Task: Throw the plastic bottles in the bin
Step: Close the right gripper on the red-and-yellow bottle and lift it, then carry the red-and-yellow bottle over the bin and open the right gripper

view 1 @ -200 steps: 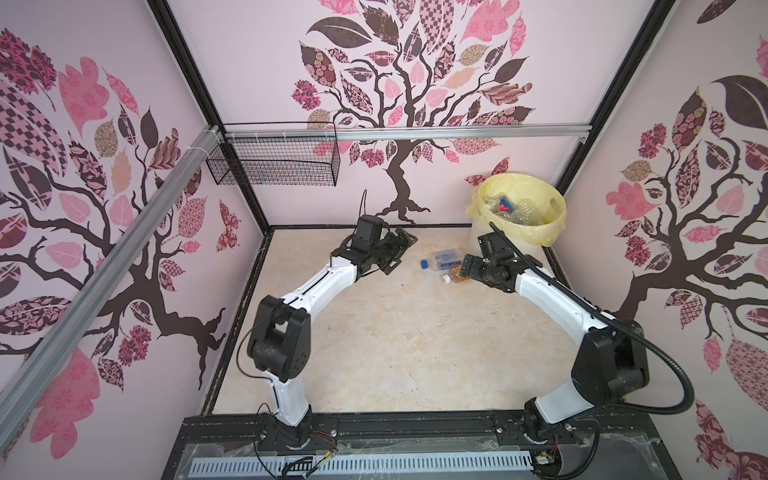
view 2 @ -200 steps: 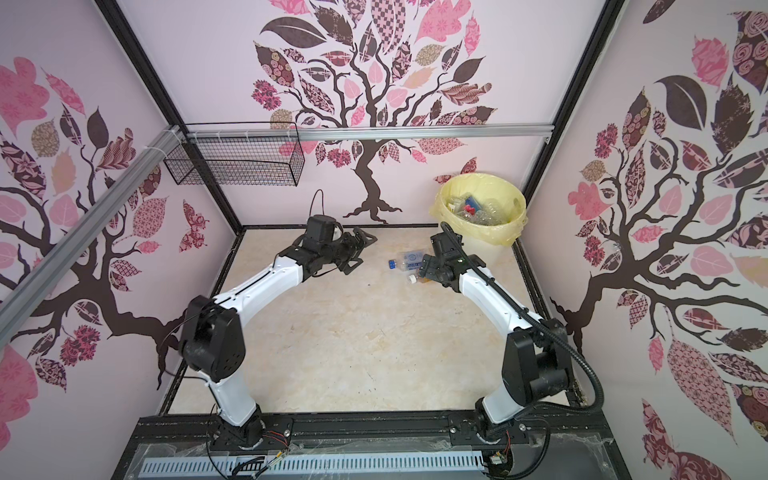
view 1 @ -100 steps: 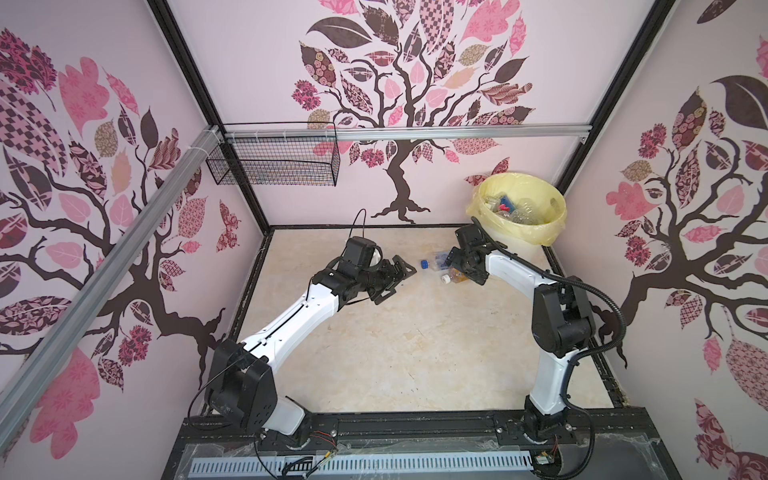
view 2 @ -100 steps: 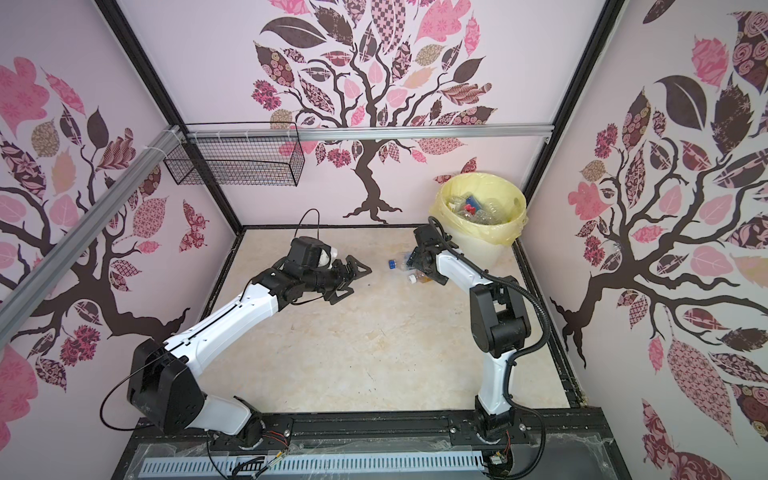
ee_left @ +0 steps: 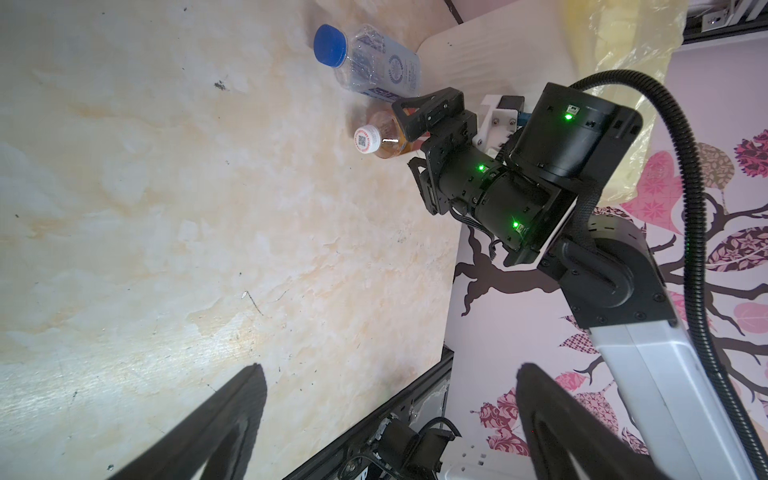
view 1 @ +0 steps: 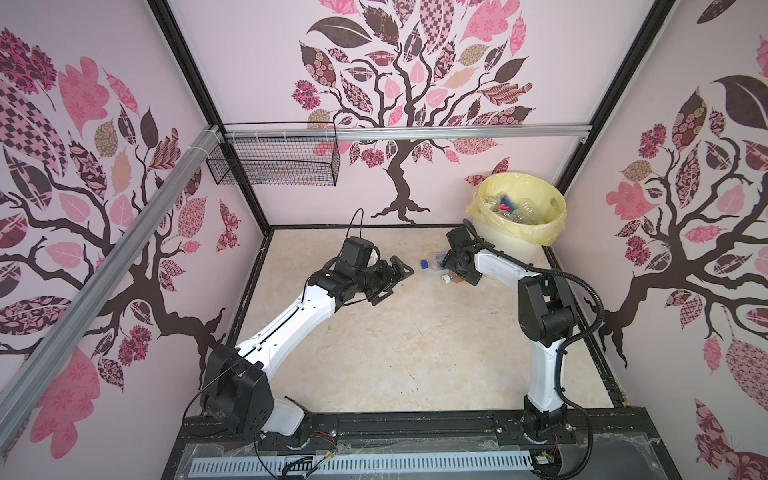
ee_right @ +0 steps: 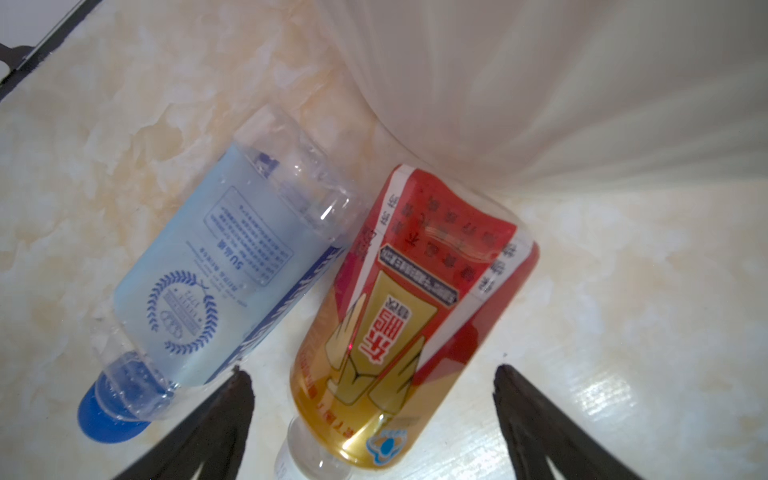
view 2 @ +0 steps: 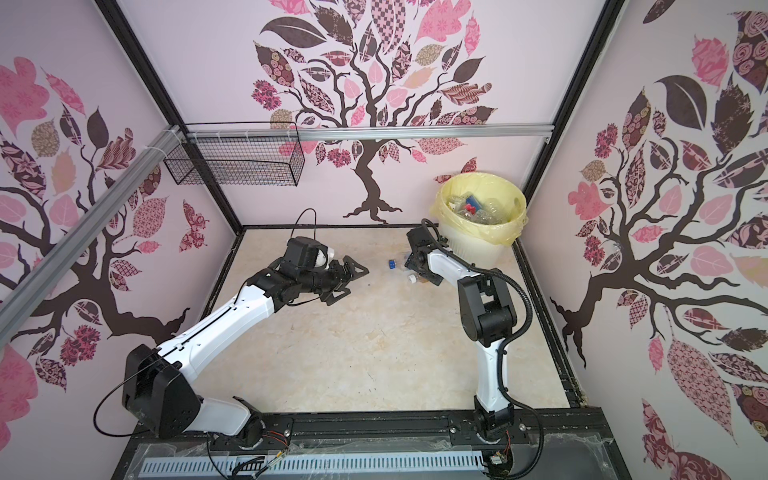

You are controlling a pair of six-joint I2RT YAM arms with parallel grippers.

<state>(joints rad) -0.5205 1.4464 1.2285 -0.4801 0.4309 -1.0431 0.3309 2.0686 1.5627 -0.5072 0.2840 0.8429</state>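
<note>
on the desk (view 1: 415, 332), the left bottle (view 1: 435, 261) lies beside the right bottle (view 1: 448, 278), both just before the corner bin (view 1: 515, 245)

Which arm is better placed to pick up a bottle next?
The right: the right gripper straddles the red-gold bottle beside the bin, jaws open; the left gripper hovers open, farther away.

Pink tree-patterned walls (view 1: 249, 62) enclose a beige marbled floor (view 1: 415, 332).

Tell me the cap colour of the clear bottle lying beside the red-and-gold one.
Blue. The cap shows best in the left wrist view.
</note>
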